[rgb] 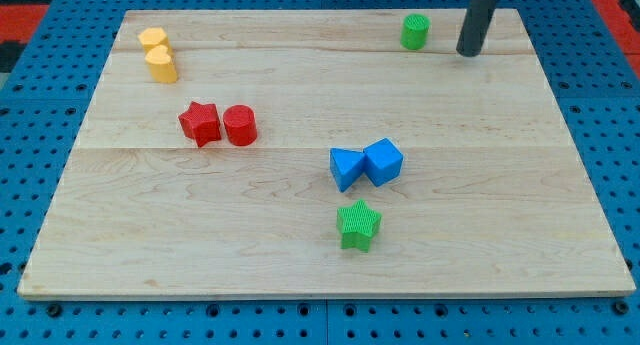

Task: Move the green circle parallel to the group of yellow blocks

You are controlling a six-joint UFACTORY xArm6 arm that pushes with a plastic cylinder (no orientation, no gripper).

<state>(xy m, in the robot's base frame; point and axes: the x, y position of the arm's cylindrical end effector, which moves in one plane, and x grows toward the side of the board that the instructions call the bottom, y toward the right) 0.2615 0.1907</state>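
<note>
Nearest on the wooden counter [200, 255], a green star [359, 225] is recorded slightly right of centre. Just beyond it, a blue triangular block [346, 169] and a blue cube [383, 161] are set touching, the cube on the right. Further back and to the left, a red star [200, 123] and a red cylinder [240, 125] are placed side by side, touching or nearly so. At the far left, two yellow blocks are grouped in contact: a rounded yellow block [161, 65] in front and a yellow hexagonal block [152, 38] behind. At the far right, the green circle [415, 31] is listed, well apart from the yellow pair across the counter. My tip [466, 52] is found just right of the green circle, not touching it. No grasping end effector is fitted, so no spread or pressed state can be told.
</note>
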